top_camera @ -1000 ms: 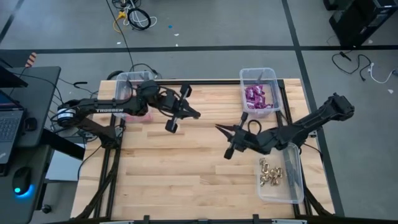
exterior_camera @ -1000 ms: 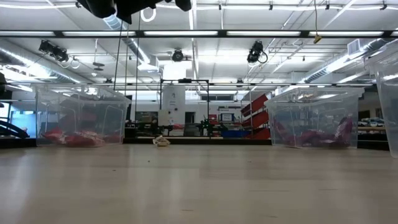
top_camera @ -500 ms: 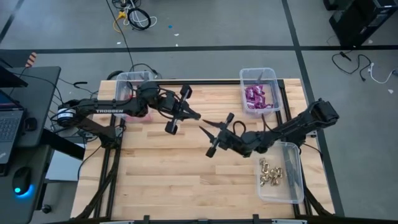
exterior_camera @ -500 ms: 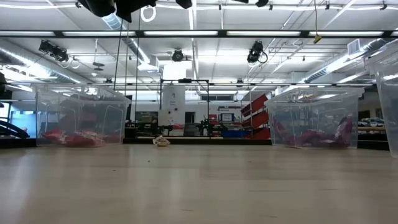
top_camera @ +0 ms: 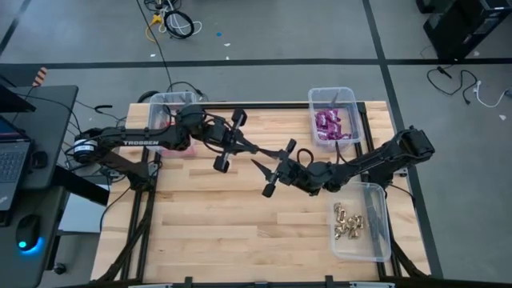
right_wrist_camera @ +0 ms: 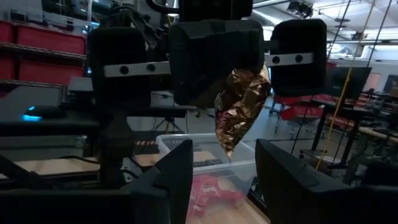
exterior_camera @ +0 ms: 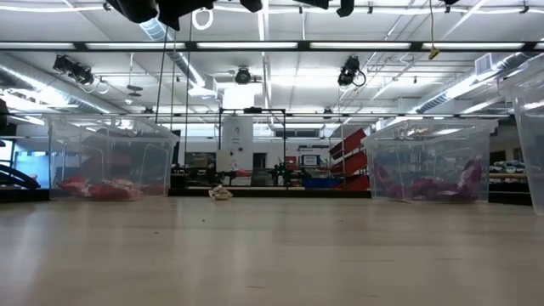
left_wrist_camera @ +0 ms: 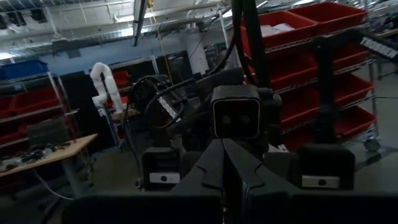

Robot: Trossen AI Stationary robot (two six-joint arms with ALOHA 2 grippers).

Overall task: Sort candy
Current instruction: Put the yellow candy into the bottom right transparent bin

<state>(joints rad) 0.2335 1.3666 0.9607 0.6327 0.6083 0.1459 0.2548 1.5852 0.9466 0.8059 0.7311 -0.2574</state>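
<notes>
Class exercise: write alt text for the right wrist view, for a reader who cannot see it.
The left gripper, facing the camera, holds a crumpled gold foil-wrapped candy just in front of the open right gripper. Beyond them stands a clear bin holding red packets.

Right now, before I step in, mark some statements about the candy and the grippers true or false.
1. The left gripper is shut on a gold foil-wrapped candy. True.
2. The right gripper is shut on a purple packet. False: it is open and empty, and it faces the left gripper over the middle of the table.
3. The purple packets lie in a clear bin on the right arm's side. True.
4. The bin of gold pieces stands on the left arm's side. False: the gold pieces lie in a bin on the right arm's side.
</notes>
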